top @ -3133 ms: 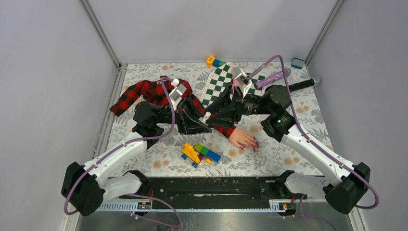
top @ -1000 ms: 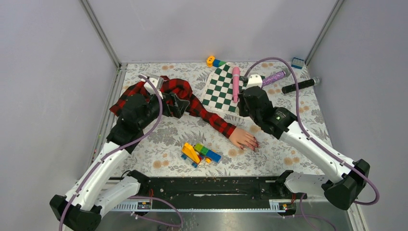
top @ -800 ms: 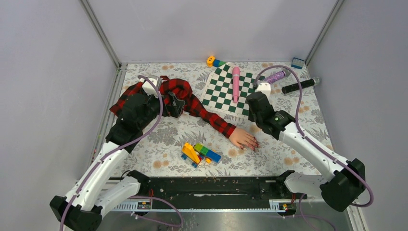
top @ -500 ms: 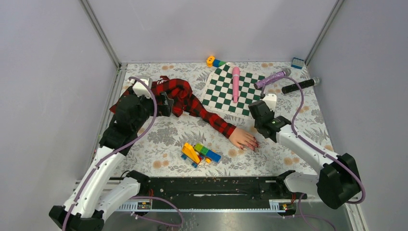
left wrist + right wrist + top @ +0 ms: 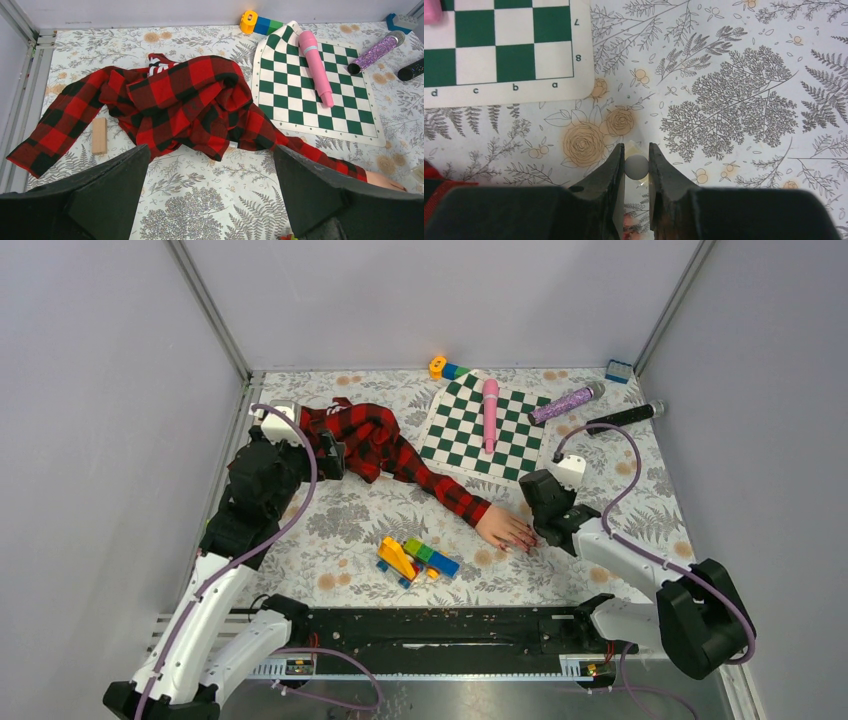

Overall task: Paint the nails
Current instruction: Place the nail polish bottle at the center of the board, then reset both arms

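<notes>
Right arm (image 5: 622, 552) low by mannequin hand (image 5: 503, 528), jaws gripping pale knob (image 5: 637, 166), left jaws open

Small, glossy, dark-red nails (image 5: 528, 541), were set on the fingertips of a pale pink mannequin hand (image 5: 503, 527), hand lay flat, palm down, near the checkered mat (image 5: 470, 430), just off its near edge.
</notes>
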Robot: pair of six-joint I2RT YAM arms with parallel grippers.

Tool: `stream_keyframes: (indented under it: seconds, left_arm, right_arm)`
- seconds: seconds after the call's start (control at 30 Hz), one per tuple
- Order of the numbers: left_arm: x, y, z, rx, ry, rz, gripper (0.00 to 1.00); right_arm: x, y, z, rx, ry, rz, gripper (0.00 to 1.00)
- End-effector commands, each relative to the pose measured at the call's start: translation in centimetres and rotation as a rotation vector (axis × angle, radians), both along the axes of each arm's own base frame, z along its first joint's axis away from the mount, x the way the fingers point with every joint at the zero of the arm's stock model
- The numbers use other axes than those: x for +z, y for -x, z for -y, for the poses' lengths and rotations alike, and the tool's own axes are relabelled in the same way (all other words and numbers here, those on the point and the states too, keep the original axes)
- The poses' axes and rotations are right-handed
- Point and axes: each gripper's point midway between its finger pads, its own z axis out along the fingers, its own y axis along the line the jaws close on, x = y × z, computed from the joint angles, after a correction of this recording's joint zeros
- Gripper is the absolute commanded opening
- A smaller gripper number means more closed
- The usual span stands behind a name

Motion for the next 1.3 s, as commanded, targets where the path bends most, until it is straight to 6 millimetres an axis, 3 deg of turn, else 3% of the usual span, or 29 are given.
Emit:
stream_keyframes:
  seconds: [0.0, 0.3, 0.4, 0.5, 0.6, 0.7, 0.9, 1.07, 1.27]
  left_arm:
    - [0.8, -0.2, -0.2, 0.006, 0.005, 0.034, 0.99]
    - [0.8, -0.1, 0.2, -0.013, 0.009, 0.039, 0.99]
    - [0.8, -0.1, 0.2, -0.013, 0.008, 0.039, 0.99]
    - [0.7, -0.2, 0.3, -0.018, 0.01, 0.038, 0.99]
    - [0.5, -0.3, 0.3, -0.02, 0.006, 0.03, 0.99]
    - [0.5, -0.3, 0.4, -0.023, 0.004, 0.03, 0.99]
    - [0.5, -0.3, 0.4, -0.028, 0.001, 0.033, 0.99]
    - [0.8, -0.3, 0.7, -0.037, 0.015, 0.04, 0.99]
    - [0.3, -0.9, 0.4, -0.025, 0.059, 0.006, 0.99]
  right_arm:
    - [1.5, -1.8, 0.3, -0.068, -0.019, 0.116, 0.0]
    - [0.4, -1.9, 0.0, -0.056, -0.002, 0.07, 0.0]
    - [0.4, -2.0, -0.1, -0.055, -0.002, 0.069, 0.15]
    - [0.4, -2.0, 0.0, -0.055, 0.004, 0.064, 0.16]
    - [0.4, -2.0, 0.0, -0.055, 0.004, 0.062, 0.31]
    - [0.3, -2.0, -0.1, -0.054, 0.005, 0.059, 0.38]
    - [0.3, -2.1, -0.2, -0.045, 0.003, 0.055, 0.65]
    - [0.7, -2.3, -0.6, -0.017, -0.001, 0.053, 0.98]
    - [2.8, -3.3, -2.5, 0.089, -0.038, 0.066, 0.99]
